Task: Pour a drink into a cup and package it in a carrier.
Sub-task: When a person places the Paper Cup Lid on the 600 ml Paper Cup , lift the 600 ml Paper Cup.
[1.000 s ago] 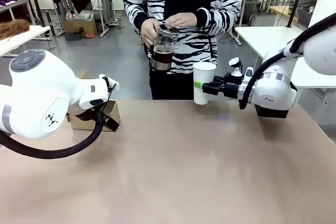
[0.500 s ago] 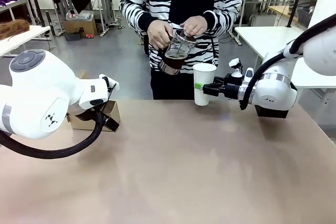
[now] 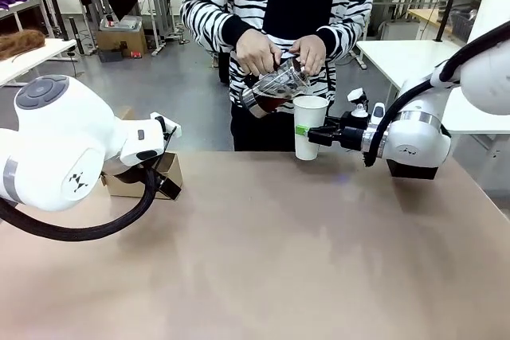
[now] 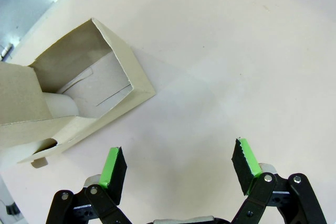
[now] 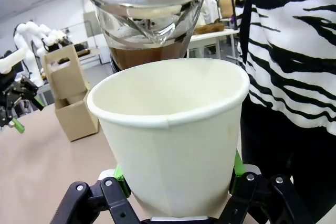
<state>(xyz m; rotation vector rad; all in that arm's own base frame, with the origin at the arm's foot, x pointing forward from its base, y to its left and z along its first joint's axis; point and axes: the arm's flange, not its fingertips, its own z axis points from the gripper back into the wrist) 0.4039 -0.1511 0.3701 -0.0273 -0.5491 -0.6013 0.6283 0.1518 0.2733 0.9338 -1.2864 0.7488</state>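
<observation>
Tilting a glass jug [image 3: 275, 87] over a white paper cup [image 3: 309, 127], a person [image 3: 343, 5] in a zebra-striped top steadies the vessel with right hand [image 3: 259, 52] and left hand [image 3: 309, 53] at the far side of the table [image 3: 279, 260]. The right gripper [image 3: 307, 131] clamps the paper cup by its sides, green pads [image 5: 119, 174] pressed to either wall. The paper cup stands lidless near the table's far edge; its base is cut off in the right wrist view, and the bottom of its inside cannot be seen. The drink [image 5: 144, 55], dark brown, lies pooled in the jug's lowered side just above the rolled rim; whether any stream is falling is too hard to make out. The jug's top is cropped by the right wrist view's upper edge. Across the table, the brown cardboard carrier [image 3: 139, 183] sits at the robot's left, largely hidden in the front view behind the white left arm [image 3: 56, 149]. The left gripper [image 4: 181, 163] hovers above bare tabletop just beside the carrier, its fingers [image 4: 113, 169] spread wide and holding nothing. From that wrist camera one pocket gapes open with a pale curved shape inside that cannot be identified, and the carrier's handle runs out of the picture's left edge.
</observation>
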